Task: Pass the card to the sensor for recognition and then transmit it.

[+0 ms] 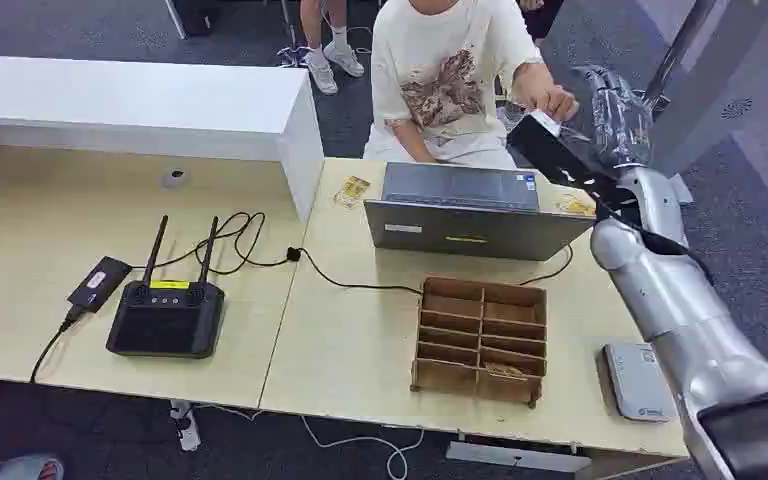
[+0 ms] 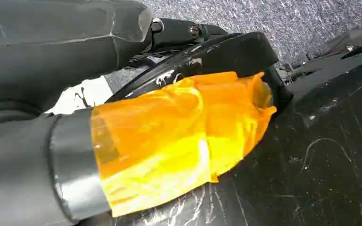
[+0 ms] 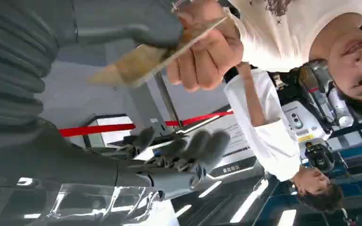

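- Card (image 3: 162, 54): thin, flat, pale tan with a worn brownish face, seen nearly edge-on in the right wrist view; any print on it is unreadable.
- Location: the card is up in the air beyond the far edge of the bench (image 1: 360, 340), in front of the seated person (image 1: 450, 70), past the laptop (image 1: 475, 210).
- Card vs. fingers: in the right wrist view the thick grey thumb (image 3: 122, 26) lies against one face of the card; the darker fingers (image 3: 188, 146) are spread and stand well apart from it, not touching.
- The person's hand (image 3: 207, 52) pinches the other end of the card, so both hands are on it at once.
- Right hand (image 1: 615, 125): raised at the end of the silver arm, thumb on the card; whether the card is truly clamped or just resting against the thumb, I cannot tell.
- Left hand (image 2: 169, 132): close-up in its wrist view shows a thumb wrapped in orange-yellow tape against dark fingers; wide or narrow cannot be told, and nothing is visibly in it.
- Hidden or unclear: in the head view the card itself is only a small light patch at the person's fingers, partly behind a dark part of the right arm; the near end of the card is blurred in the wrist view.
- Also on the bench: wooden divided box (image 1: 480, 340), black device with two antennas (image 1: 167, 315), small grey unit (image 1: 638, 380) partly covered by the right arm.
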